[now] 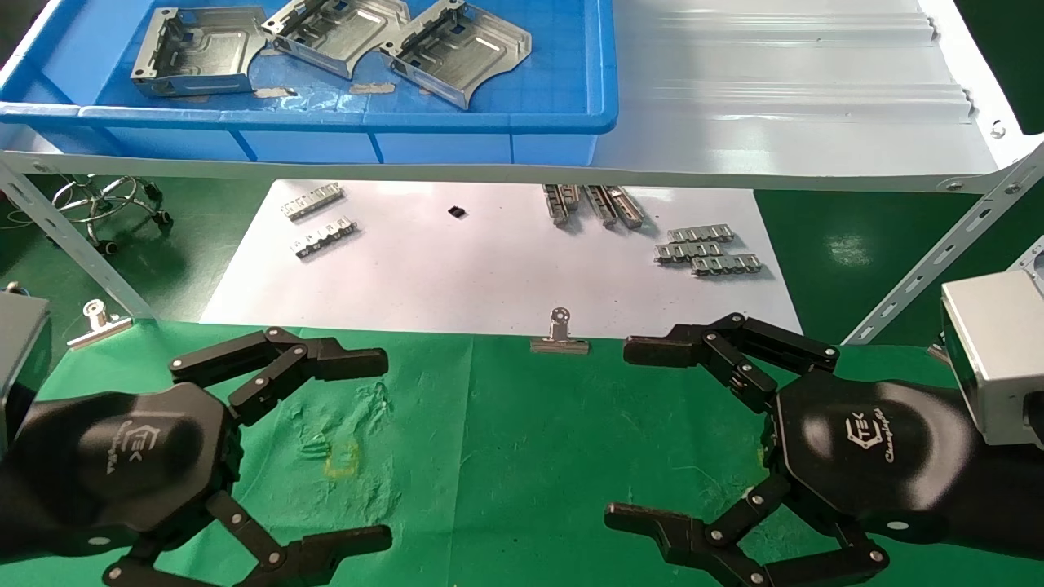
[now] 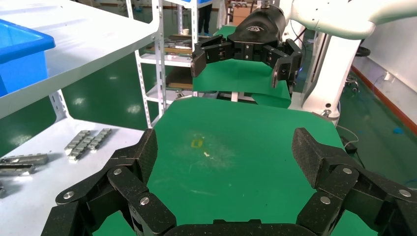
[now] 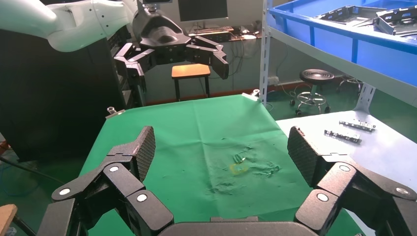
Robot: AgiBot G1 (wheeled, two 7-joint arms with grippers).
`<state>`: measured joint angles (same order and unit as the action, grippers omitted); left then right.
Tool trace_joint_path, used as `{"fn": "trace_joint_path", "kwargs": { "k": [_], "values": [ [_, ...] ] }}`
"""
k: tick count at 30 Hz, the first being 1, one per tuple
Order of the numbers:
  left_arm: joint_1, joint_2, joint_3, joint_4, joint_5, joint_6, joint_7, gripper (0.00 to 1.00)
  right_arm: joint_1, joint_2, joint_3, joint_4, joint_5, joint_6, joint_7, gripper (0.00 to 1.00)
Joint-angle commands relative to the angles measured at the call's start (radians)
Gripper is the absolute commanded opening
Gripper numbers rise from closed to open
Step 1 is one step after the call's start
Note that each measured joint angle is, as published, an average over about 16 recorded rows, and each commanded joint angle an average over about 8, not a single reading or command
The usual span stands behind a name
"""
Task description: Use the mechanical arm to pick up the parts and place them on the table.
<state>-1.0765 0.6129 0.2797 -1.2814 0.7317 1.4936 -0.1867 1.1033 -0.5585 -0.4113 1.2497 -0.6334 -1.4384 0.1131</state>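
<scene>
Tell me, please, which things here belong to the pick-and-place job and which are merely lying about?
Job:
- three parts in the blue tray
- green table
- left gripper, open, hovering over the cloth

Lying about:
- chain-like strips on the white sheet
- binder clip at the cloth's edge
- right gripper, open, idle

Left gripper [image 1: 371, 448] hovers high at the robot's left, fingers spread wide, nothing between them. Right gripper [image 1: 624, 432] mirrors it at the right, likewise spread and empty. Fingertips point toward each other.
</scene>
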Motion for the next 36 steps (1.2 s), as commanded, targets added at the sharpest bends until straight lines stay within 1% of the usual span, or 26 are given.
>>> {"fn": "trace_joint_path", "kwargs": {
  "k": [1, 19, 20, 27, 28, 36],
  "values": [
    [0.0, 0.0, 0.0, 0.0, 0.0, 0.0, 0.0, 1.0, 0.0, 0.0, 0.0, 0.0, 0.0, 0.0, 0.0, 1.0],
    [0.0, 0.0, 0.0, 0.0, 0.0, 0.0, 0.0, 1.0, 0.0, 0.0, 0.0, 0.0, 0.0, 0.0, 0.0, 1.0],
    [0.0, 0.0, 0.0, 0.0, 0.0, 0.0, 0.0, 1.0, 0.0, 0.0, 0.0, 0.0, 0.0, 0.0, 0.0, 0.92],
    [0.0, 0.0, 0.0, 0.0, 0.0, 0.0, 0.0, 1.0, 0.0, 0.0, 0.0, 0.0, 0.0, 0.0, 0.0, 0.05],
    [0.0, 0.0, 0.0, 0.0, 0.0, 0.0, 0.0, 1.0, 0.0, 0.0, 0.0, 0.0, 0.0, 0.0, 0.0, 0.0],
    [-0.015, 0.018, -0.003, 0.02, 0.013, -0.031, 0.013, 1.0, 0.0, 0.0, 0.0, 0.0, 0.0, 0.0, 0.0, 0.0]
  ]
}}
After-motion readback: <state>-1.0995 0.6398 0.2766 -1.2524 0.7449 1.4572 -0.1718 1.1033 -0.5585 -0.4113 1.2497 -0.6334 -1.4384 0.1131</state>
